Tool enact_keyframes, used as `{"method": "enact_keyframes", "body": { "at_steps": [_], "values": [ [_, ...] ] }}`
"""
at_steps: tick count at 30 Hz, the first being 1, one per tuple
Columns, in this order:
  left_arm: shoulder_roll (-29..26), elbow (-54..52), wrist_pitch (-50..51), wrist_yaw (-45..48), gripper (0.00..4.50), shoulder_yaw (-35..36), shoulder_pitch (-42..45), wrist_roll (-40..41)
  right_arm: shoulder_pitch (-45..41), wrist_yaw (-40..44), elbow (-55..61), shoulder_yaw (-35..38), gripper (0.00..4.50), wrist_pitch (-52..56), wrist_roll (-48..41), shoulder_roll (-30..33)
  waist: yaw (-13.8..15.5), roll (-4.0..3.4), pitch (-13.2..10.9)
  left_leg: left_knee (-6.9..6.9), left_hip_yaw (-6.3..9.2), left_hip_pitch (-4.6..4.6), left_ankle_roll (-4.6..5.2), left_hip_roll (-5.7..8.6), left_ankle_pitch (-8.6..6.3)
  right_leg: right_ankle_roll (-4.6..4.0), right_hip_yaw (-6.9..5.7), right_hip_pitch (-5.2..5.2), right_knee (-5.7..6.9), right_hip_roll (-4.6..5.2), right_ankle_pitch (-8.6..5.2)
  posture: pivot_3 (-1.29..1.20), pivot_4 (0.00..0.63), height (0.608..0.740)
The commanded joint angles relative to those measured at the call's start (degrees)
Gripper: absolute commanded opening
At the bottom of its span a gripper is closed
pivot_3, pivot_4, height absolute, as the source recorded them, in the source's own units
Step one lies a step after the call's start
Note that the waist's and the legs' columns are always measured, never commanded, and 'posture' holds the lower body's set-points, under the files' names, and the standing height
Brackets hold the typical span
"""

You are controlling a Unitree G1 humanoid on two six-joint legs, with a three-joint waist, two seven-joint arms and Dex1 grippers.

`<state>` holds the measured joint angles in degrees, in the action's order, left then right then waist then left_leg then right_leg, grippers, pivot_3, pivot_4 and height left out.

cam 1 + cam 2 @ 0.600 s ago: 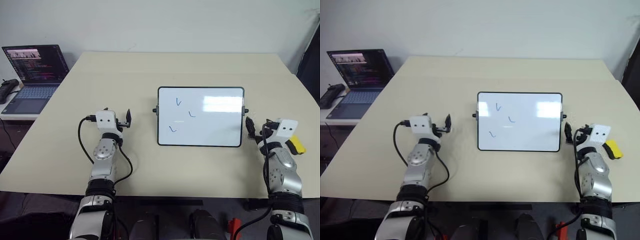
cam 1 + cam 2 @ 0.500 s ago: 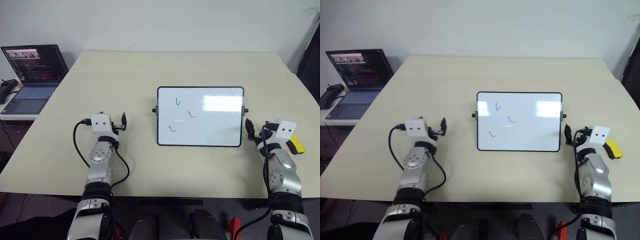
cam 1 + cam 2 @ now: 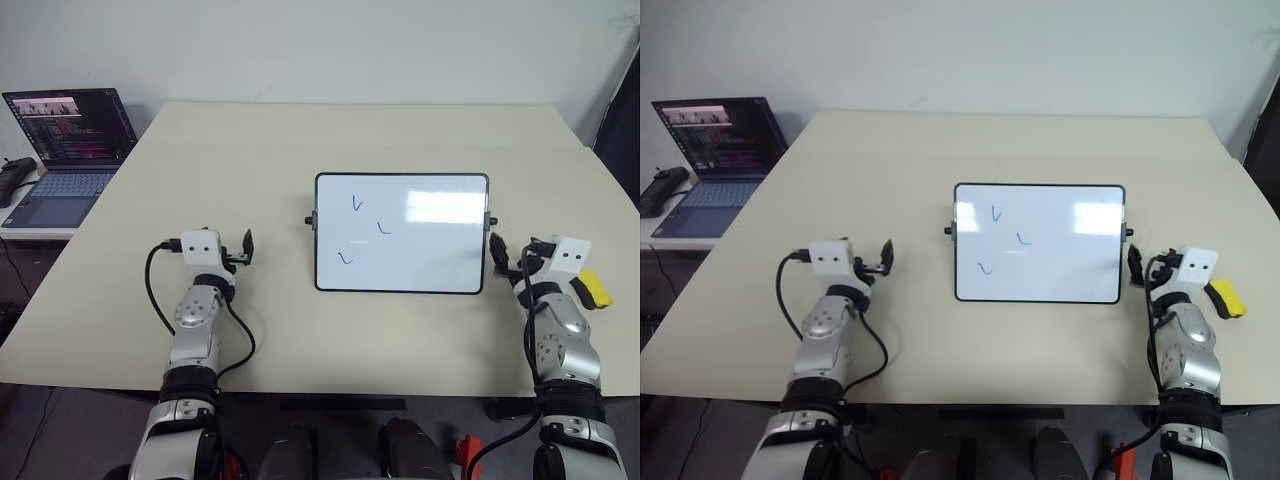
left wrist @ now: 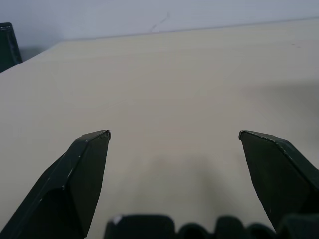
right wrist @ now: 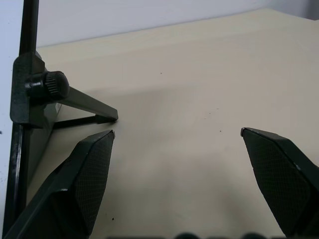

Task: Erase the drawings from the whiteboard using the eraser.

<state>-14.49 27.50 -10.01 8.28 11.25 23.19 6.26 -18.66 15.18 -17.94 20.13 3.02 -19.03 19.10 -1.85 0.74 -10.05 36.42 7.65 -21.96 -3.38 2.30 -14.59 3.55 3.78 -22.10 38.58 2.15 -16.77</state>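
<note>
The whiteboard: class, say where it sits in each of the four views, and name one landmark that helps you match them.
Left eye view: whiteboard centre-right, on the table.
Right eye view: board centre-right again, between the two arms.
Left wrist view: bare table beyond the open tool; I can't find the board.
Right wrist view: its black frame edge at one side.
Shared landmark: the board's black side knob, also at its right edge in the eye views.
</note>
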Motion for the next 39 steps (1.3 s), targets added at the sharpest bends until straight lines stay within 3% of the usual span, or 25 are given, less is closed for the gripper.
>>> {"method": "enact_keyframes", "body": {
  "at_steps": [1, 12, 20, 24, 30, 32, 35, 39],
  "values": [
    [1.1, -5.5, 1.3, 0.6, 4.5, -1.8, -1.1, -0.1, -0.4, -0.4, 1.1, 0.7, 4.46, -1.4, 0.2, 0.5, 0.0, 0.0, 0.0, 0.0, 0.0, 0.0, 0.0, 0.0, 0.0, 0.0, 0.01, 0.0, 0.0, 0.01, 0.0, 0.0, 0.15, 0.74],
    [2.2, -14.7, 8.4, 2.9, 4.5, -4.4, -5.5, 0.8, 2.4, 0.1, 5.8, 0.6, 4.46, 1.7, -0.6, 1.7, -0.1, 0.0, 0.0, 0.0, -0.04, 0.02, 0.0, 0.0, 0.0, 0.0, 0.06, -0.01, 0.03, 0.0, 0.0, 0.0, 0.15, 0.74],
    [1.6, -15.0, 9.5, 6.1, 4.5, -5.1, -4.7, 1.2, 3.6, 0.8, 7.3, 1.4, 4.46, 3.2, -0.9, 3.3, 0.0, 0.0, 0.0, 0.01, -0.05, 0.03, 0.01, 0.02, 0.0, 0.01, 0.02, 0.0, 0.1, -0.01, 0.0, 0.0, 0.15, 0.74],
    [-4.1, -24.2, 17.1, 21.5, 4.5, -5.0, -5.8, 11.5, 5.8, 9.7, 14.5, -0.2, 4.46, 9.6, -2.6, 11.0, 0.0, -0.02, 0.0, 0.01, -0.07, -0.05, 0.01, 0.0, 0.0, 0.0, 0.03, -0.06, 0.09, 0.0, 0.0, 0.0, 0.15, 0.74],
    [-21.5, -35.4, 35.4, 40.7, 4.5, -4.6, -6.4, 24.4, 7.0, 18.4, 18.5, 4.3, 4.46, 21.7, -7.2, 25.4, -0.5, -0.01, -0.1, 0.0, -0.06, 0.01, 0.01, -0.04, 0.0, -0.05, 0.02, -0.04, 0.14, -0.07, -0.04, 0.0, 0.15, 0.74],
    [-24.9, -38.3, 40.2, 45.0, 4.5, -6.4, -4.9, 27.7, 7.1, 20.1, 17.0, 6.0, 4.46, 23.8, -7.7, 28.9, -0.5, 0.0, -0.1, -0.02, -0.06, 0.04, 0.02, -0.02, 0.0, -0.07, -0.01, -0.01, 0.12, -0.09, -0.06, 0.0, 0.15, 0.74],
    [-24.6, -43.1, 46.7, 47.9, 4.5, -9.2, -1.8, 33.7, 6.7, 21.6, 13.6, 7.8, 4.46, 24.8, -7.2, 32.4, -0.1, 0.2, -0.2, -0.01, -0.06, 0.04, 0.04, -0.03, 0.0, -0.06, -0.02, 0.09, 0.03, 0.0, -0.06, 0.0, 0.15, 0.74],
    [-16.4, -42.7, 47.7, 46.2, 4.5, -15.7, 3.1, 33.2, 5.9, 22.9, 7.9, 6.7, 4.46, 25.2, -5.0, 35.5, 0.4, 0.3, -0.3, 0.09, -0.02, 0.0, 0.05, -0.02, 0.0, -0.03, -0.08, 0.16, -0.04, 0.03, -0.04, 0.0, 0.15, 0.74]
  ]
}}
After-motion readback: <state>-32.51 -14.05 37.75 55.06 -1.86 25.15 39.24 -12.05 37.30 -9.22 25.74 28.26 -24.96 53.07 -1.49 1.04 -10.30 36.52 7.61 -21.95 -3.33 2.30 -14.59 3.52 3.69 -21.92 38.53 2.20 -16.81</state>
